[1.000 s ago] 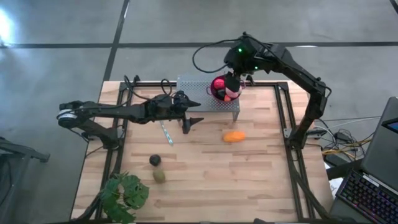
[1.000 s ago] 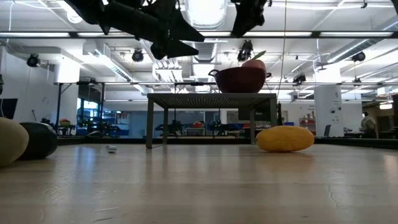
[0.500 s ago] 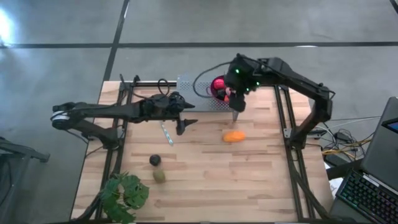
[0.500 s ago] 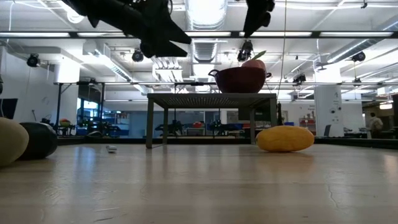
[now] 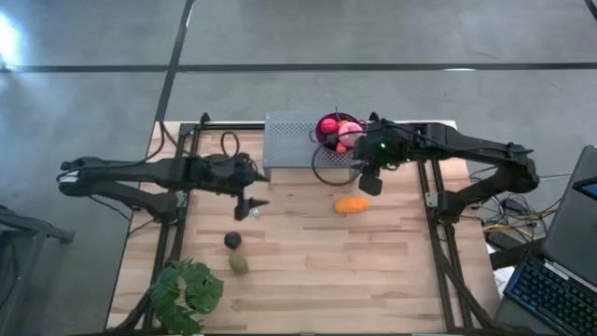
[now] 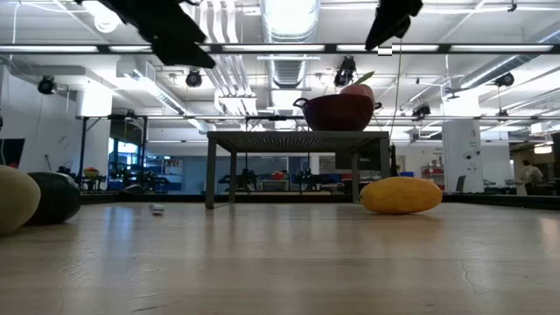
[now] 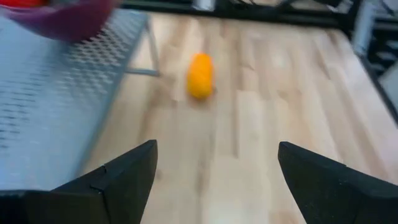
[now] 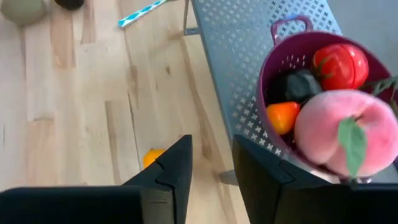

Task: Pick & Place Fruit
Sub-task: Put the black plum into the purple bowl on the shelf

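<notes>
The elongated orange piece (image 5: 351, 204) lies on its side on the table, also in the low view (image 6: 401, 194) and beyond my left fingers (image 7: 200, 74). A dark ball (image 5: 232, 241) and an olive-green piece (image 5: 239, 263) rest near the table's near-left part. The purple bowl (image 5: 336, 133) stands on a perforated metal stand (image 5: 294, 140) and holds a pink fruit (image 8: 336, 134), a red one (image 8: 339, 65), a dark one (image 8: 298, 84) and a small orange one (image 8: 283, 116). My right gripper (image 5: 370, 182) hovers open and empty, just past the stand's near edge, above the orange piece. My left gripper (image 5: 250, 203) hovers wide open, left of centre.
A blue-and-white stick (image 8: 142, 12) lies on the table under my left gripper. A leafy green plant (image 5: 187, 291) sits at the near-left corner. Black rails (image 5: 424, 187) run along the table's sides. Bare wood (image 5: 373, 271) lies near the orange piece.
My right gripper has left its place over the bowl, passing the stand's near edge toward the near-right, and now hangs above the orange piece. My left gripper has drawn back toward the table's left and a little nearer. No fruit has moved.
</notes>
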Controlling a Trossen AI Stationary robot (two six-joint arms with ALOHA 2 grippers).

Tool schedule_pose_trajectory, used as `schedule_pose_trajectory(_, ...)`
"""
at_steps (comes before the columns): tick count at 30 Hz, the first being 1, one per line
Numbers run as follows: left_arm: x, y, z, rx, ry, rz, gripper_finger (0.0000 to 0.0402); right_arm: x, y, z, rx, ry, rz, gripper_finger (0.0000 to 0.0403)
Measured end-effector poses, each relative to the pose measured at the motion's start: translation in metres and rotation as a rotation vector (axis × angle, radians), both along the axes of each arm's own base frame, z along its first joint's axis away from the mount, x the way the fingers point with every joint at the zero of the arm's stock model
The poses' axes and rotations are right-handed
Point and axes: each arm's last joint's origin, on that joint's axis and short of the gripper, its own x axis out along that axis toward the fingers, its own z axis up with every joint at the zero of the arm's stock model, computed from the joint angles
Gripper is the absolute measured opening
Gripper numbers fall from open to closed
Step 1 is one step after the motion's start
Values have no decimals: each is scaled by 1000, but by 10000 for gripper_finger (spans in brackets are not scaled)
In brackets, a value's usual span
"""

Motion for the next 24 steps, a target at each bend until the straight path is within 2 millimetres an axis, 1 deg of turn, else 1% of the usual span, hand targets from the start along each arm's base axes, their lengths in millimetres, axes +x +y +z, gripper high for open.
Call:
schedule_pose_trajectory(6,-16,-24,-2,1,84,-115,337,-9,1,-25,0,-39,-11,85)
schedule_pose_trajectory(11,-25,-40,-13,-6,214,-177,337,-11,2,-40,5,-13,-11,68)
schedule_pose_trajectory(13,-28,-44,-16,-40,265,-152,337,-11,1,-45,13,-2,-19,64)
schedule_pose_trajectory(16,-35,-48,-22,-109,348,-66,337,-10,1,-51,22,3,-28,66)
schedule_pose_trajectory(21,-43,-54,-33,-185,496,50,337,-8,1,-53,22,-10,-29,85)
schedule_pose_trajectory(24,-44,-60,-40,-163,565,56,337,-7,1,-52,19,-25,-28,98)
